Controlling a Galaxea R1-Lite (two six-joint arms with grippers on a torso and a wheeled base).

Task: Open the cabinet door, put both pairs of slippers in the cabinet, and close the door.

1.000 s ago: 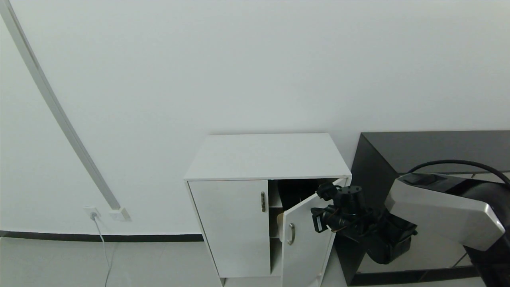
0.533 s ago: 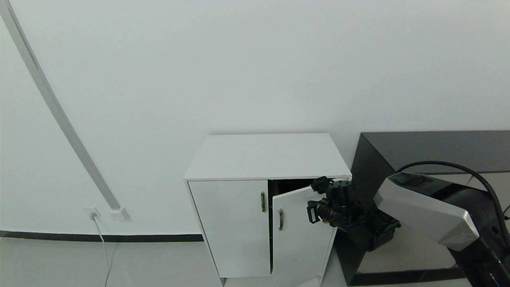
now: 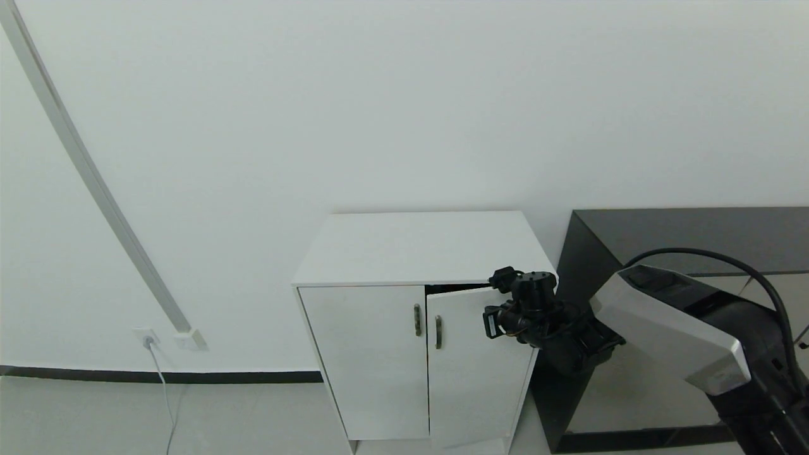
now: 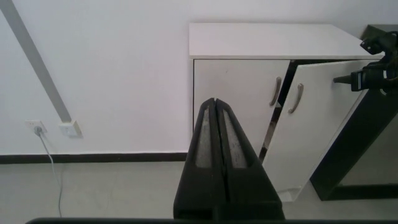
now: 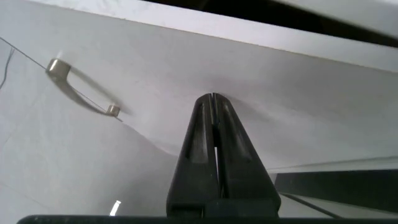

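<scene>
The white cabinet (image 3: 417, 249) stands against the wall with its left door (image 3: 366, 360) shut. Its right door (image 3: 474, 373) is almost shut, with a thin dark gap left along its top edge. My right gripper (image 5: 213, 98) is shut, and its tip presses against the face of that door, away from the metal handle (image 5: 81, 90). The left wrist view shows the right gripper (image 4: 341, 79) touching the door's upper outer part. My left gripper (image 4: 215, 104) is shut on nothing and hangs in the air, well in front of the cabinet.
A black, glossy piece of furniture (image 3: 663, 234) stands right beside the cabinet. On the wall to the left are a slanted conduit (image 3: 95, 183) and a socket with a cable (image 3: 146, 340) running to the floor. The floor in front is bare.
The right door has swung from about half open to almost shut. My right gripper moved with it toward the cabinet. The dark inside with its shelves has gone out of sight.
</scene>
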